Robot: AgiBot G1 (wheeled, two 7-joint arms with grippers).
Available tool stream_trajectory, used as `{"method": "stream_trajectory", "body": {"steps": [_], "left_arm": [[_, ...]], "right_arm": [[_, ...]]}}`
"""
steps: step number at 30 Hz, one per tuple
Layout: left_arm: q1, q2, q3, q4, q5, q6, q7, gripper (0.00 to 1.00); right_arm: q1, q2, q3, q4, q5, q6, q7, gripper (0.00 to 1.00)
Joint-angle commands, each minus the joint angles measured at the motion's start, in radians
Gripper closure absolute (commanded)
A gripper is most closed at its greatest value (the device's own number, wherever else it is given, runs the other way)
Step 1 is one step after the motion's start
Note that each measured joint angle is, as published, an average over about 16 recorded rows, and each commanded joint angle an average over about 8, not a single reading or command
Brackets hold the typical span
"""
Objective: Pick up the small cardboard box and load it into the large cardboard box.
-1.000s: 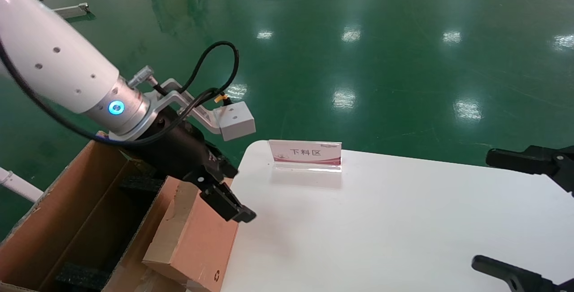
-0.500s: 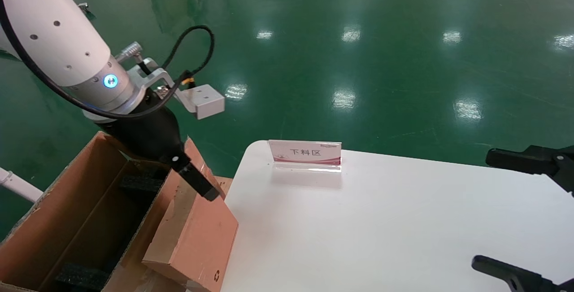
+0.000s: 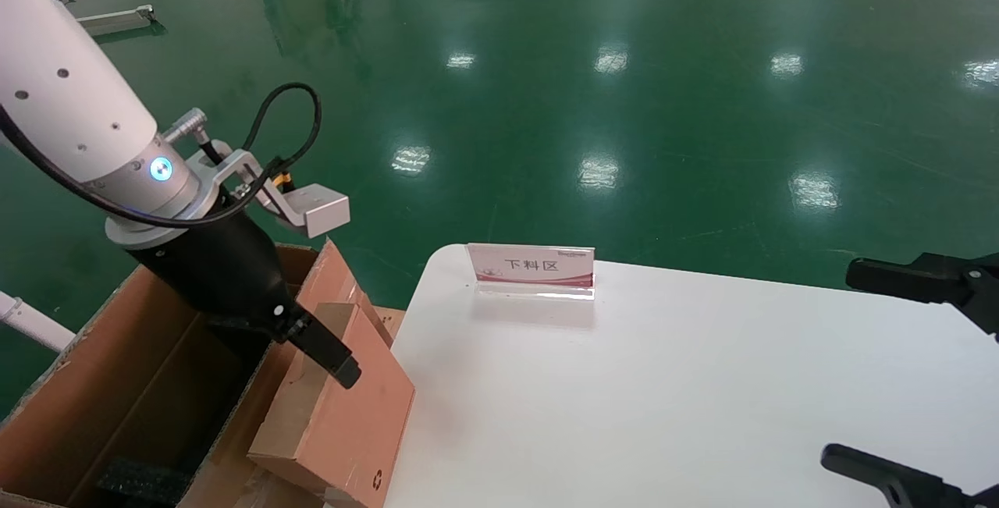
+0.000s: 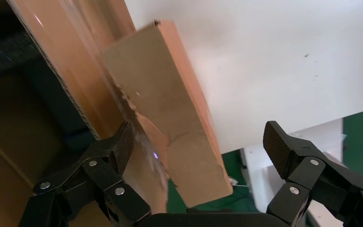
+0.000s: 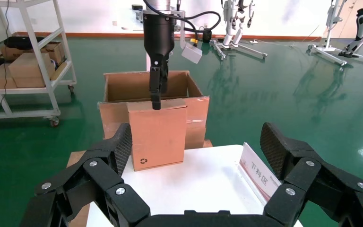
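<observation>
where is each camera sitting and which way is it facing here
Head view: on the robot's head, looking forward and down at the white table and large cardboard box; shows the left gripper and right gripper.
Left wrist view: on the left wrist, looking past its open jaws at the small cardboard box.
Right wrist view: on the right wrist, facing across the table toward the left arm; its own open jaws frame the view.
Shared: all three show the small cardboard box.
</observation>
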Motion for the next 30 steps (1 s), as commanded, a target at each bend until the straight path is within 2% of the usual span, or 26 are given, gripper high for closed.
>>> {"method": "stream_trajectory", "body": {"steps": [1,29,30], "left_arm": [[0.004,-0.008,0.003,0.003,-0.012,-0.003,-0.012,0.00],[0.085,-0.031,0.055,-0.005,0.013,-0.047,-0.089,0.00],[0.086,-0.031,0.055,-0.005,0.013,-0.048,-0.089,0.12]], "right_arm": [[0.000,0.000,0.000,0.000,0.000,0.000,0.000,0.00],[0.000,0.000,0.000,0.000,0.000,0.000,0.000,0.00],[0.000,0.000,0.000,0.000,0.000,0.000,0.000,0.00]]}}
